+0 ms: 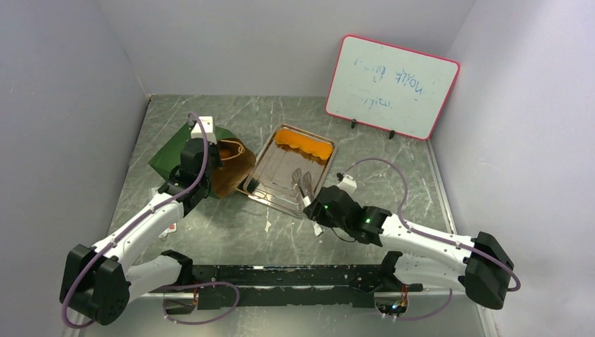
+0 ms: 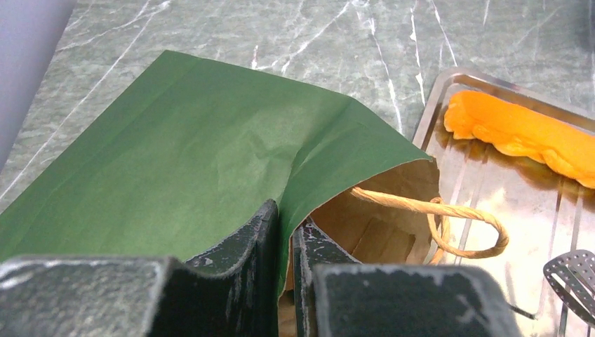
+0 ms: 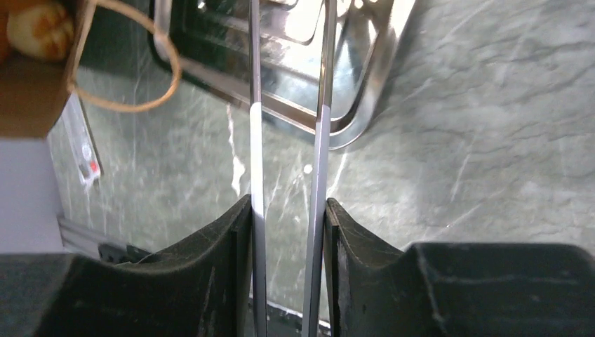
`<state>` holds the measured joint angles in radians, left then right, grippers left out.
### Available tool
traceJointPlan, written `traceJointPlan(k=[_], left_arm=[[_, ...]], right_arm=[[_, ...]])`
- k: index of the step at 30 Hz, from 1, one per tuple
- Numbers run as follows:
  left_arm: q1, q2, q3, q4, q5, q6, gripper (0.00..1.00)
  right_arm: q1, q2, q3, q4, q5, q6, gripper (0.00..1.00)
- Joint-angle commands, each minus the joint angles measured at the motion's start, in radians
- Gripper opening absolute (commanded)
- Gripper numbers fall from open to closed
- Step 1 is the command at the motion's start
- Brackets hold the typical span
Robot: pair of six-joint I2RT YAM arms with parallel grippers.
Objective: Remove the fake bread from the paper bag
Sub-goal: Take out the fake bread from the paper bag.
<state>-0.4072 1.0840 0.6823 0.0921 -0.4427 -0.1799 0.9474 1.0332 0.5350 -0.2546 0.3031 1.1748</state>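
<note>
The paper bag (image 1: 175, 153) lies on its side at the left, dark green outside, with its brown mouth (image 1: 231, 168) facing the tray. My left gripper (image 1: 205, 163) is shut on the bag's upper rim, which passes between its fingers in the left wrist view (image 2: 284, 219). The bag (image 2: 175, 140) and its twisted handle (image 2: 456, 217) show there. In the right wrist view a tan-orange bread piece (image 3: 38, 28) shows inside the bag's mouth (image 3: 31, 98). My right gripper (image 1: 313, 205) is shut on metal tongs (image 3: 323, 105), whose tips lie over the tray (image 1: 303, 179).
A metal tray (image 1: 324, 175) stands right of the bag, with an orange bread piece (image 1: 303, 144) at its far end, also in the left wrist view (image 2: 519, 130). A whiteboard (image 1: 391, 86) leans at the back right. A small white tag (image 3: 81, 140) lies near the bag.
</note>
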Motion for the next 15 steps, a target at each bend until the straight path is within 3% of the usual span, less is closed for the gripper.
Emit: traceJointPlan(k=[1,6,15], left_arm=[[0.007,-0.032,-0.012,0.006,0.050,0.012,0.07],[0.007,-0.047,-0.015,-0.005,0.069,0.020,0.07],[0.008,-0.064,-0.034,-0.005,0.092,0.026,0.07]], right_arm=[[0.099,-0.035,0.096,-0.082,0.117,-0.063,0.33],[0.155,-0.064,0.131,-0.123,0.160,-0.076,0.31],[0.186,-0.022,0.235,-0.122,0.076,-0.183,0.29]])
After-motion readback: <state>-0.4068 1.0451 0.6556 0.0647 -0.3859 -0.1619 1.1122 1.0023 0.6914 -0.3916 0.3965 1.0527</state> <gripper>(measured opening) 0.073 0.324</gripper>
